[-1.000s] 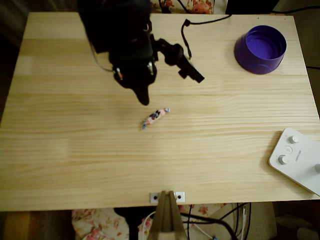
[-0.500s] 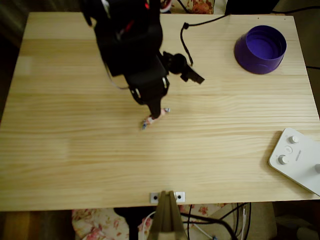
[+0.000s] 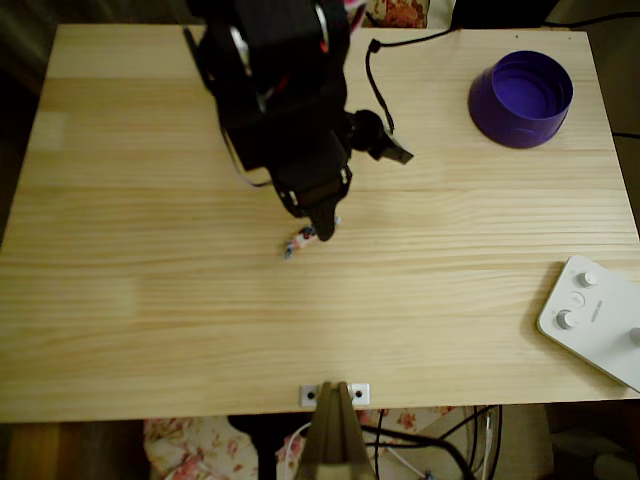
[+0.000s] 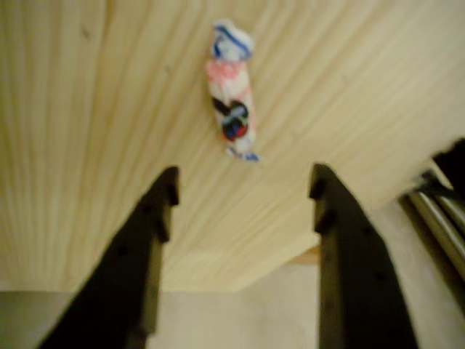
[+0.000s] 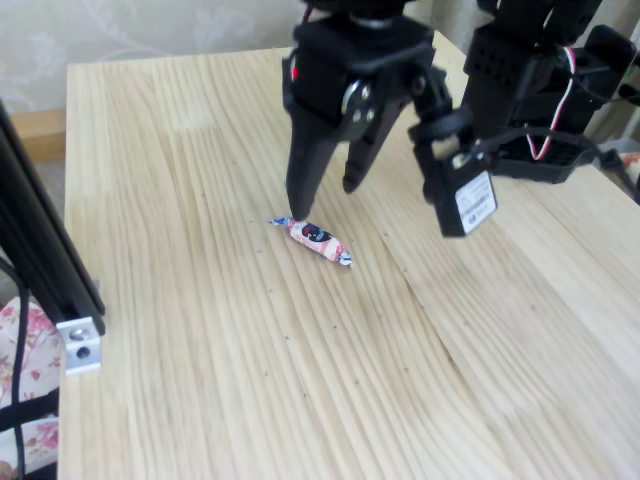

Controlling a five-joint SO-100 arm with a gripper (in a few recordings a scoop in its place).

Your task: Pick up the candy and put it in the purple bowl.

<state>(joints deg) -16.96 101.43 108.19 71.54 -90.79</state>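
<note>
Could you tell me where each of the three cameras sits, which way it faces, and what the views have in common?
Overhead view: above the table, looking straight down; the black arm reaches in from the top edge, its gripper over the candy, the purple bowl at top right.
Wrist view: on the gripper, looking down past two open fingers at the candy.
Fixed view: raised above the table's side, facing down at a slant toward the gripper above the candy.
All three views show the candy lying on the wood.

The black arm reaches down, its pincer point(image 5: 325, 195) pointing at the counter point(image 5: 200, 330), jaws spread apart, holding nothing.
</note>
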